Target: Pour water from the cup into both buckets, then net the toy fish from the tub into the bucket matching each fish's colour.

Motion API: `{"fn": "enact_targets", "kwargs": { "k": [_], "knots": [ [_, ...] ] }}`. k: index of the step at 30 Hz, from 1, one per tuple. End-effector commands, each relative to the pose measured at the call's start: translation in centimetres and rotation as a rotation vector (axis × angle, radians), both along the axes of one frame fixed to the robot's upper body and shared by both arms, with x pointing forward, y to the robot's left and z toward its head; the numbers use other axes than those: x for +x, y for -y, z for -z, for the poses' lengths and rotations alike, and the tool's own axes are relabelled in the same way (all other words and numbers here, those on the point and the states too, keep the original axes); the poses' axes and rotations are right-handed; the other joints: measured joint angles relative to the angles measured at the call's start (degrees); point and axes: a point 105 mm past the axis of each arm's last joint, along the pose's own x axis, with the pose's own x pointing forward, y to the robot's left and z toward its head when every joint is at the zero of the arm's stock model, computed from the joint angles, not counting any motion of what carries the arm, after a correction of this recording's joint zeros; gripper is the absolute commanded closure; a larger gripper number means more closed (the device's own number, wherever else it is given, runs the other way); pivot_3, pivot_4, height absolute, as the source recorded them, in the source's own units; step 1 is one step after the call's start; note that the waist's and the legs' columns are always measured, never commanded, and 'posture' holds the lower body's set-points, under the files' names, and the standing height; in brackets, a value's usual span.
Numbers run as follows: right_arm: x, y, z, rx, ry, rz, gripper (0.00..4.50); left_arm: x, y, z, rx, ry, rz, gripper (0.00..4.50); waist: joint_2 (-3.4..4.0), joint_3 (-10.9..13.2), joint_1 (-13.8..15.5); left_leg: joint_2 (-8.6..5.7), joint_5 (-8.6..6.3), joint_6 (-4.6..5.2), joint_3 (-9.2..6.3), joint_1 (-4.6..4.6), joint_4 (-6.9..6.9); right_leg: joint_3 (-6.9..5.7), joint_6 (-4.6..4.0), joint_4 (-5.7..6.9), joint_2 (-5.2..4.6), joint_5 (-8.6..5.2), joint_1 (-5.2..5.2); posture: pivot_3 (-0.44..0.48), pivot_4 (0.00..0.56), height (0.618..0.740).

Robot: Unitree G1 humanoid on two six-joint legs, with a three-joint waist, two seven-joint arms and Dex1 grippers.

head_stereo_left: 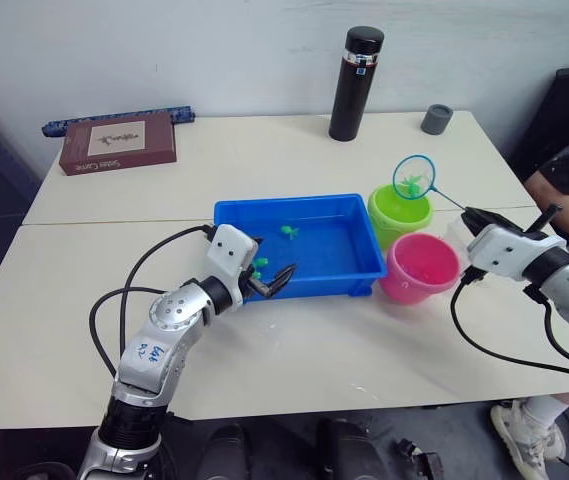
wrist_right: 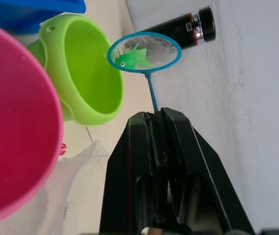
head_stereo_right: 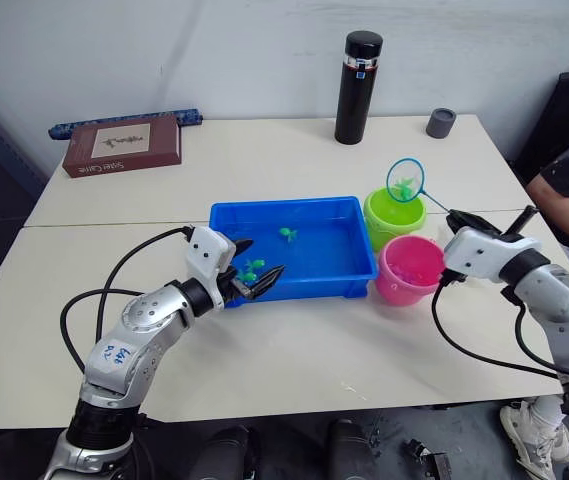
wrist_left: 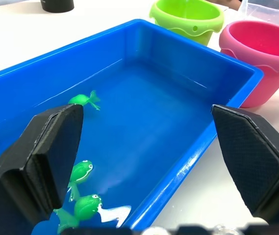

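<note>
The right gripper (wrist_right: 155, 115) is clenched on the thin handle of the net (head_stereo_left: 414, 177), whose hoop holds a green fish (wrist_right: 132, 58) above the green bucket (head_stereo_left: 396, 212). The fish looks light and wet-slick (likely to slip out if tipped), so holding low on the stiff handle suits. The left gripper (head_stereo_left: 270, 277) hangs released over the tub (head_stereo_left: 309, 280) on the desk (head_stereo_left: 294, 150).

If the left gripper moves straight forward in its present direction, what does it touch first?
Probably one of the buckets beyond the blue tub: the open left gripper points over its near rim, with green toy fish by one finger. Depth is unclear.
</note>
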Motion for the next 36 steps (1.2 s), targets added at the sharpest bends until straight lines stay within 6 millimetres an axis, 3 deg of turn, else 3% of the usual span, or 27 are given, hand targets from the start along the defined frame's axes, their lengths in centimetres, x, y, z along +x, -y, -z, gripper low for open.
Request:
{"fn": "enact_targets", "kwargs": {
  "k": [1, 10, 19, 23, 27, 30, 36],
  "knots": [
    [0.0, 0.0, 0.1, -0.142, 0.071, -0.021, 4.50, -0.3, 0.3, -1.0, -0.007, 0.047, 0.009, 0.02, 0.00, 0.0, 0.0, 0.00, 0.00, 0.00, 0.00, 0.00, 0.00, 0.01, 0.00, 0.00, 0.00, 0.00, 0.00, 0.000, 0.150, 0.740],
    [1.3, 2.8, -0.7, -0.257, 0.163, 0.069, 4.50, -0.5, 0.2, -0.9, -0.006, 0.046, 0.006, 0.02, 0.01, 0.0, -0.1, 0.00, 0.10, -0.13, 0.01, 0.01, 0.03, 0.04, 0.00, 0.02, 0.00, 0.00, 0.01, 0.000, 0.150, 0.740],
    [1.1, 1.7, -1.4, -0.242, 0.201, 0.012, 4.50, -0.5, 0.2, -1.0, -0.006, 0.047, 0.007, 0.02, 0.01, 0.0, -0.3, 0.00, 0.13, -0.15, 0.01, 0.02, 0.03, 0.06, 0.01, 0.02, 0.02, 0.01, 0.01, 0.000, 0.150, 0.740],
    [0.9, -1.6, -4.2, 0.017, 0.193, -0.095, 4.50, -0.5, 0.0, -1.0, -0.004, 0.047, 0.001, 0.02, 0.01, 0.0, -0.6, 0.01, 0.13, -0.15, 0.01, 0.03, 0.03, 0.08, 0.04, 0.03, 0.06, 0.02, 0.04, 0.000, 0.150, 0.740],
    [-0.1, -5.8, -4.6, 0.250, 0.036, -0.231, 4.50, -0.7, -0.2, -1.0, -0.002, 0.043, -0.009, 0.02, 0.01, 0.0, -1.1, 0.05, 0.14, -0.17, -0.10, 0.07, 0.03, 0.05, 0.06, 0.06, 0.12, 0.03, 0.12, 0.000, 0.150, 0.740],
    [-0.3, -7.6, -5.0, 0.450, -0.114, -0.265, 4.50, -0.7, -0.4, -0.9, -0.002, 0.041, -0.022, 0.02, 0.01, 0.0, -1.1, 0.06, 0.13, -0.14, -0.11, 0.06, 0.04, 0.05, 0.06, 0.09, 0.10, 0.04, 0.13, 0.000, 0.150, 0.740],
    [-1.6, -9.4, -3.4, 0.479, -0.327, -0.311, 4.50, -0.8, -0.8, -0.9, -0.001, 0.038, -0.039, 0.02, 0.01, 0.0, -0.1, 0.06, -0.09, 0.23, -0.16, 0.03, 0.06, 0.01, 0.04, 0.09, 0.05, 0.03, 0.12, 0.000, 0.150, 0.740]
  ]
}}
